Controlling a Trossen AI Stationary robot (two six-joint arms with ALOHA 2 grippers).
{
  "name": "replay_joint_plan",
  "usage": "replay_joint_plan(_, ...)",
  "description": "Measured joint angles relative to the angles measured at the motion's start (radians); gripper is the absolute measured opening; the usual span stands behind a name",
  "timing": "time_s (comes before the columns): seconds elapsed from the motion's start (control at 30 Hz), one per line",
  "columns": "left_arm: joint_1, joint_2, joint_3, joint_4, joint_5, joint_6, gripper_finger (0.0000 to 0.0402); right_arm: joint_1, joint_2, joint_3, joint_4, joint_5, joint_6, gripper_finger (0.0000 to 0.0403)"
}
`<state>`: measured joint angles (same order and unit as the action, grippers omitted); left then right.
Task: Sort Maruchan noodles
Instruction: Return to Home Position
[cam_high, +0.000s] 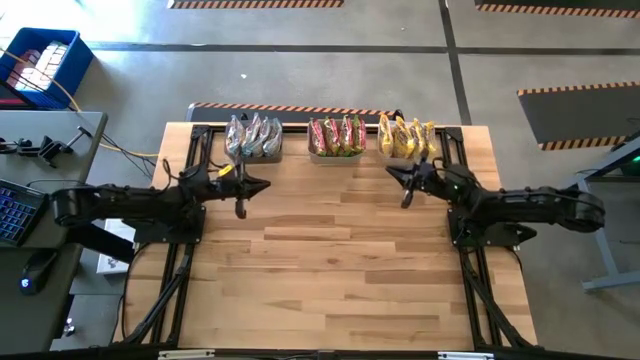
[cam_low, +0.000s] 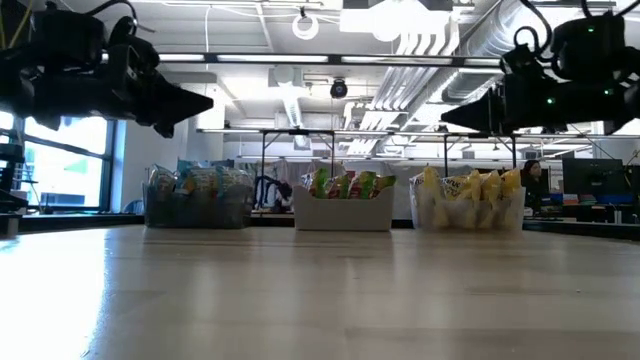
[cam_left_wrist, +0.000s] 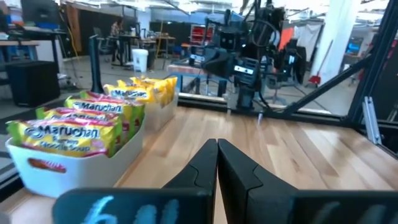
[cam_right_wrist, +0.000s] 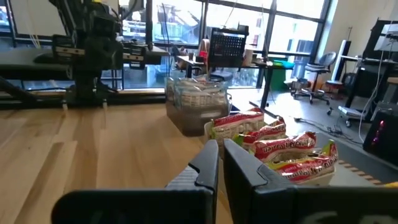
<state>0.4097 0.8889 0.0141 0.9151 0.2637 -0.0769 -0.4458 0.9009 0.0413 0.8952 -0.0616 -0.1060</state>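
Wooden table (cam_high: 330, 260): your Maruchan noodles (cam_high: 336, 134) sit at 12 o'clock; left gripper (cam_high: 240, 208) at 10, right gripper (cam_high: 405, 198) at 2, both pinched together.

So the right gripper (cam_right_wrist: 219, 149) is seen with its two dark fingers pressed together, barely a sliver left between them, held over the wooden table (cam_right_wrist: 81, 149). Close by at about 2 o'clock, red-and-green Maruchan noodles (cam_right_wrist: 273, 146) are stood on edge, packed side by side. Farther off at 12 o'clock, a grey bin (cam_right_wrist: 199, 121) is stuffed with silvery packets (cam_right_wrist: 196, 93). The left arm (cam_right_wrist: 93, 53) is moving at 10 o'clock, well apart.
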Motion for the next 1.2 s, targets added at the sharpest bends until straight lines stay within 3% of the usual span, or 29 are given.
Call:
replay_joint_plan(0.9,0.145,-0.506,-0.003,-0.502,-0.02,-0.018,0.0003,0.0,-0.253,-0.032,-0.216,0.032,-0.005,0.0009)
replay_joint_plan(1.2,0.232,-0.763,-0.003,-0.774,-0.14,-0.024,0.0003,0.0,-0.359,-0.032,-0.318,0.039,0.021,0.0009)
